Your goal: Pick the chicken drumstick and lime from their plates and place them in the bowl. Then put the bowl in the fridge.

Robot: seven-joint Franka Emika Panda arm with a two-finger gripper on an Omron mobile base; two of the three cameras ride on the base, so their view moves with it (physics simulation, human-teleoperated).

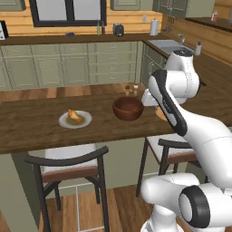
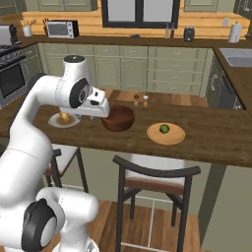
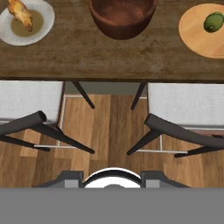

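The chicken drumstick was golden-brown with an orange tinge, on a pale grey plate with a brownish centre. The lime was green, on a tan plate. The bowl between them was dark reddish-brown. The counter was dark wood-grained brown; the far cabinets were muted green.

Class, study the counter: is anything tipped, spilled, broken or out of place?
Nothing stands out. The chicken drumstick lies on the grey plate, the lime on the tan plate, and the bowl stands upright between them on the counter. No spills or damage.
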